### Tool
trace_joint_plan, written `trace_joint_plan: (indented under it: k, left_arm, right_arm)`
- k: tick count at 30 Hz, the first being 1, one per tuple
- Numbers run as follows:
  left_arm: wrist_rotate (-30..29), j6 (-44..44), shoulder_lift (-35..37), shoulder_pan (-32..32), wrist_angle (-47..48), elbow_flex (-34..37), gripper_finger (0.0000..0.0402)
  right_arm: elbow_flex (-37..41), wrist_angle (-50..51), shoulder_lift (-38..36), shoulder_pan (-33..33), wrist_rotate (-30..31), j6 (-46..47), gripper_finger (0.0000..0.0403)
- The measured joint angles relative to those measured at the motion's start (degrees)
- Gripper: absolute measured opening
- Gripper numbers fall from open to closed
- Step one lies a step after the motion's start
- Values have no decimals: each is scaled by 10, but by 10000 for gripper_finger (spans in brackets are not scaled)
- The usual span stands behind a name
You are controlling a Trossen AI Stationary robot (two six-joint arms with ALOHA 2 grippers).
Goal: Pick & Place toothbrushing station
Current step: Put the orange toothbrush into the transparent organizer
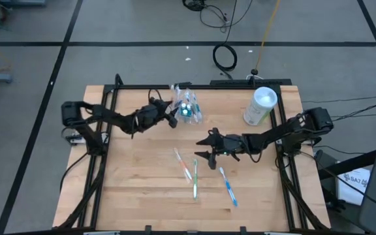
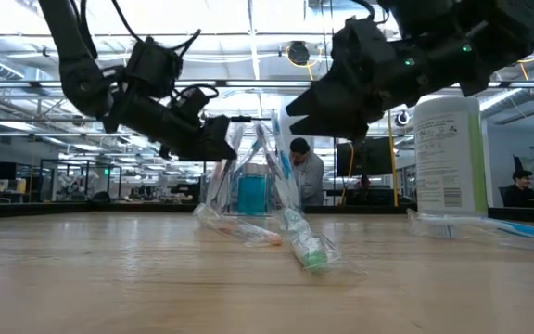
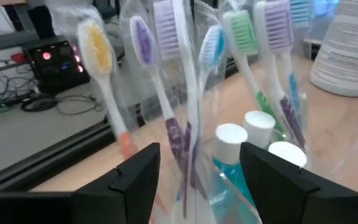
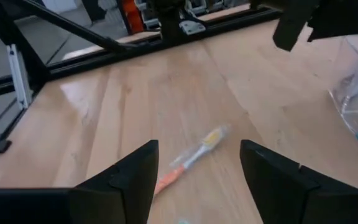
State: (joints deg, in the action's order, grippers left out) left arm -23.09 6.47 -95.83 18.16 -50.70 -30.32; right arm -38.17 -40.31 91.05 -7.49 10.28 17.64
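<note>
Clear cup point(image 1: 187, 109) w/ wrapped toothbrushes upright at table rear; three brushes point(image 1: 194, 176) flat mid-table.

Coiled black cable point(image 1: 225, 57) on the grey floor; a seated person point(image 2: 305, 172) beyond the table; yellow cord point(image 1: 264, 32).

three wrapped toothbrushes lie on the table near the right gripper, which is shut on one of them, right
Not quite. The three wrapped toothbrushes do lie on the table, but the right gripper is open and holds nothing; the right wrist view shows its fingers spread above an orange toothbrush.
</note>
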Motion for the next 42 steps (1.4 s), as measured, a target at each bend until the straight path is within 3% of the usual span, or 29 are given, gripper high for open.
trace_joint_plan:
  k: [6,10,14,23,36,42]
  left_arm:
    - [-10,19,108,-24,154,0,230]
    - [-10,47,187,-42,204,0,230]
    - [-7,36,258,-59,208,0,230]
    - [-5,-11,380,-74,202,0,230]
    - [25,-16,410,-82,296,0,230]
    - [25,-3,407,-82,316,0,230]
  right_arm:
    - [-59,9,50,0,0,-5,222]
    - [-119,81,88,4,0,-5,222]
    - [-182,159,138,12,1,-4,222]
    - [-257,194,240,15,1,54,220]
    - [-259,109,310,6,8,112,199]
    - [-259,128,318,-8,41,-15,181]
